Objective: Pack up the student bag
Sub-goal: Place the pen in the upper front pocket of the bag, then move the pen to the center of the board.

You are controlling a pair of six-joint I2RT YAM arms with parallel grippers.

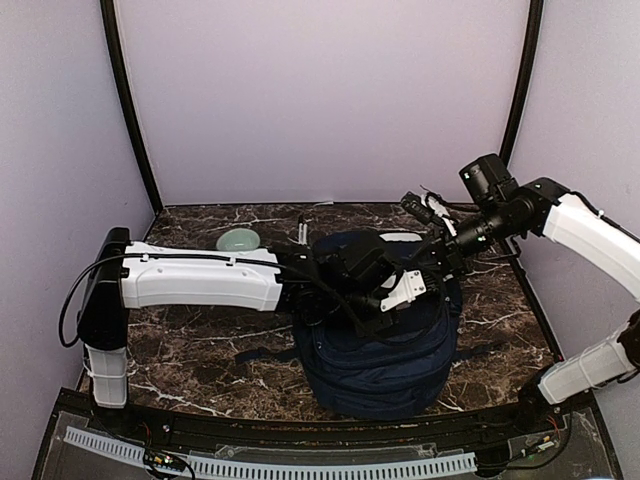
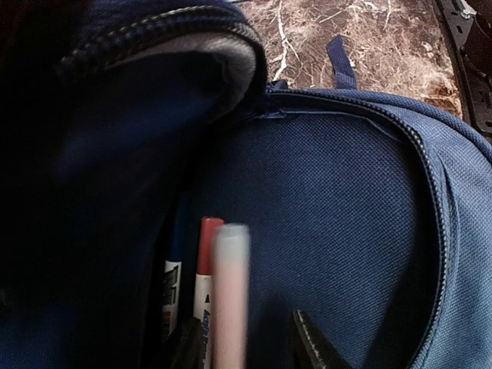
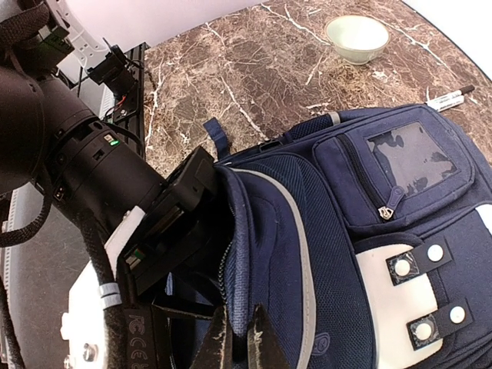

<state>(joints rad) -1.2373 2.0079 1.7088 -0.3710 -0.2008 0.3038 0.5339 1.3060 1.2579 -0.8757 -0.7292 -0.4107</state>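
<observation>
FC and CE marks on black casing (image 3: 144,323)

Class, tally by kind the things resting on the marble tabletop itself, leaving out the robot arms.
student bag: 1
bowl: 1
marker: 2
Total: 4

Navy student bag (image 1: 385,365) open near the front edge of the table (image 1: 190,345).
It sits right of centre, front face turned upward, showing a zip pocket with a clear window, pale grey trim and a white slotted patch. The main compartment is unzipped, its front panel lifted away from the dark interior.
</observation>
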